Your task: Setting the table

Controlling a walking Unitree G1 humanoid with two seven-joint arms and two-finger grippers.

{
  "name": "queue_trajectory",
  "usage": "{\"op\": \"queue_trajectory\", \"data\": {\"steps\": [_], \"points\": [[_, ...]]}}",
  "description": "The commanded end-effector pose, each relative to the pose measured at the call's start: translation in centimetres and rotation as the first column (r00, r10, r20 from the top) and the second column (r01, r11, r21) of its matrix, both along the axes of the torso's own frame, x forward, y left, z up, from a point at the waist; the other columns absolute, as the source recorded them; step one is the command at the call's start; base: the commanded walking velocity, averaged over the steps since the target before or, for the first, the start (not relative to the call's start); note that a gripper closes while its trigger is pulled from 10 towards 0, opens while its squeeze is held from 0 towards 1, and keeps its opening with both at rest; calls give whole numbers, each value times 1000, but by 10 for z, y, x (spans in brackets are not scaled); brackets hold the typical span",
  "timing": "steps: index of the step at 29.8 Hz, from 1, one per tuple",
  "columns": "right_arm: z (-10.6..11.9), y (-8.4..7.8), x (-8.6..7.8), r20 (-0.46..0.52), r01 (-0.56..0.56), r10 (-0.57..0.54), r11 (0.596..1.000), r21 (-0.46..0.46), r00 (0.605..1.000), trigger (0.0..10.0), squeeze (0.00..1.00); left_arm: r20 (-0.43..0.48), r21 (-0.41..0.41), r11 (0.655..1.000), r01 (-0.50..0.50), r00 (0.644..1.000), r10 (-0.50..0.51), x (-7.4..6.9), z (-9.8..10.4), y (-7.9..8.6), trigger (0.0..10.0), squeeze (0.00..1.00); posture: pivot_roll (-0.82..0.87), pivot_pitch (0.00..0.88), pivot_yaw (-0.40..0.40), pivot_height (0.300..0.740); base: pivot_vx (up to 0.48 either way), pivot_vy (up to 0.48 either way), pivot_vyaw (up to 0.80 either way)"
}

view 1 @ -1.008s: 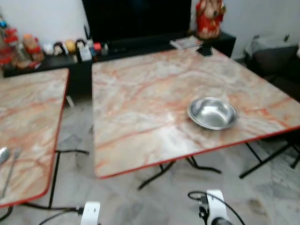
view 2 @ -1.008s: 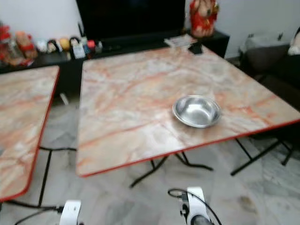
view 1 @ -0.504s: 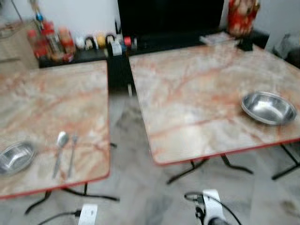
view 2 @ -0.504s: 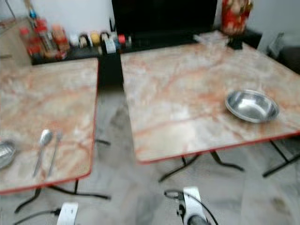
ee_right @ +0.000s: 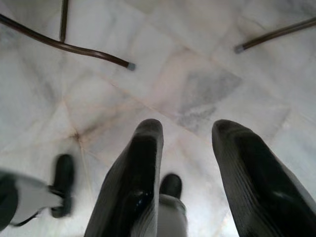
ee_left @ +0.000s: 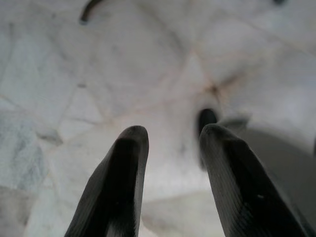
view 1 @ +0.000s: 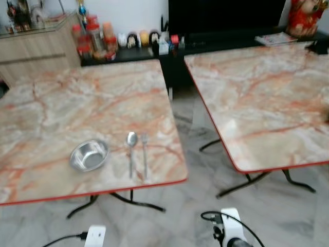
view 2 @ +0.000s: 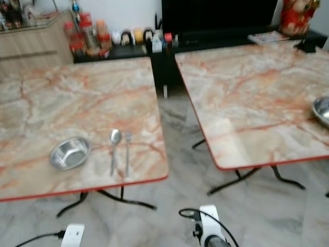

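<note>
Camera has swung left toward the small bowl, spoon and fork; both empty grippers hang apart; next, approach and grasp.

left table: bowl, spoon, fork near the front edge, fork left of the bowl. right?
Not quite: on the left table, the fork lies right of the bowl, beside the spoon, which sits between them. The left eye view shows it.

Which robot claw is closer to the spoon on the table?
Left. The left claw hangs low over the floor, on the same side as the spoon's table. The right claw hangs low too, further right, by the gap between the tables.
</note>
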State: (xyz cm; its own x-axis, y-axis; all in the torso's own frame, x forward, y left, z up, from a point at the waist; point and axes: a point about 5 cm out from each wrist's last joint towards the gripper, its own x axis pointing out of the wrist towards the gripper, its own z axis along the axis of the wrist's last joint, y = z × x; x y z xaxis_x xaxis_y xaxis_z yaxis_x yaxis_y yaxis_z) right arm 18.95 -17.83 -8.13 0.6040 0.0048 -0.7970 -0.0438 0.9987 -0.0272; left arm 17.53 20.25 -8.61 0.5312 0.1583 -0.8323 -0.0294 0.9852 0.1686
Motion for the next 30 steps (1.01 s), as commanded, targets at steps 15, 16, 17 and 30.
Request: {"op": "queue_trajectory", "data": {"steps": [15,16,17,30], "points": [[0,5,1,-2,1,-1,1000,15,1000,10000,0,212,17,996,-88,974,82,26,20,15,10000,0,-4,0,4,732,0,0,0],[0,4,1,-3,1,0,1000,14,1000,10000,0,235,15,995,-101,967,94,26,21,17,10000,0,-2,0,3,732,0,0,0],[0,4,1,-4,0,0,1000,14,1000,10000,0,249,13,994,-109,963,103,26,22,18,10000,0,0,0,1,732,0,0,0],[-1,6,0,-14,-33,33,999,11,999,10000,0,637,34,998,-55,771,21,37,85,23,10000,0,54,0,-14,732,0,0,0]]}}
